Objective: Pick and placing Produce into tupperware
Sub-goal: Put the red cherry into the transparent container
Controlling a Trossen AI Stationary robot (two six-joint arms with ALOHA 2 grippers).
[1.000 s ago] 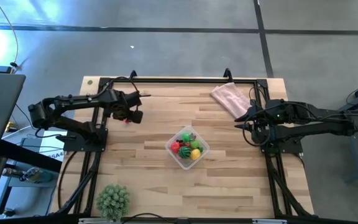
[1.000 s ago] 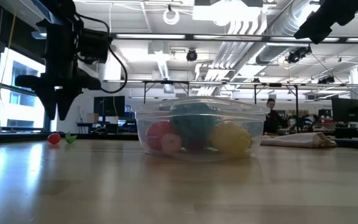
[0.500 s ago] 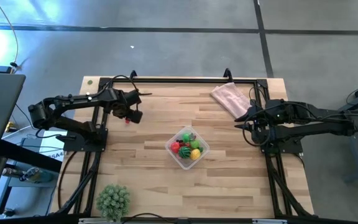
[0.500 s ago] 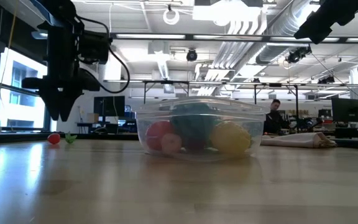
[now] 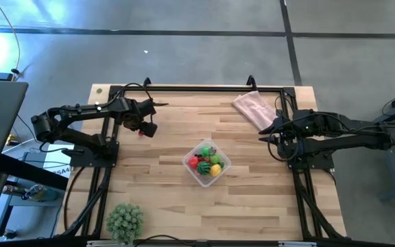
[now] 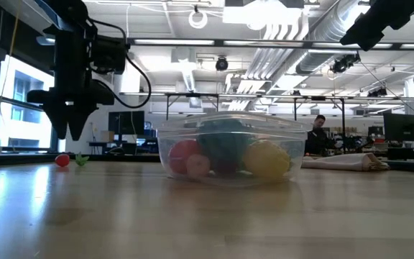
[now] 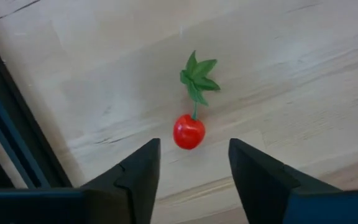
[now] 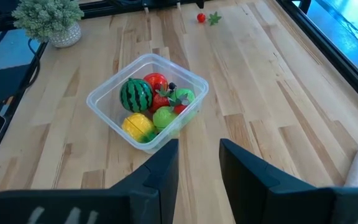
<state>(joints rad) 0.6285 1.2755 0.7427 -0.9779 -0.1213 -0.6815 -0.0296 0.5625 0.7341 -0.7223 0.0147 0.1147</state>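
A small red toy cherry [image 7: 188, 132] with a green leaf on its stem lies on the wooden table near the far left. In the low view it is the red dot [image 6: 62, 160]. My left gripper [image 7: 193, 165] hangs open just above it, one finger on either side, touching nothing. The clear tupperware [image 5: 206, 162] stands at the table's middle and holds a striped green melon [image 8: 135, 96] and red, yellow and green pieces. My right gripper [image 8: 197, 162] is open and waits at the table's right side [image 5: 266, 134], well clear of the container.
A pink cloth [image 5: 254, 108] lies at the far right corner. A spiky pale-green ball plant [image 5: 125, 219] stands at the near left corner. Dark frame rails run along the table's left, right and far edges. A person [image 6: 319, 134] is far back in the room.
My left gripper has turned slightly at the wrist while staying above the cherry. The cherry, the tupperware and my right arm have kept still.
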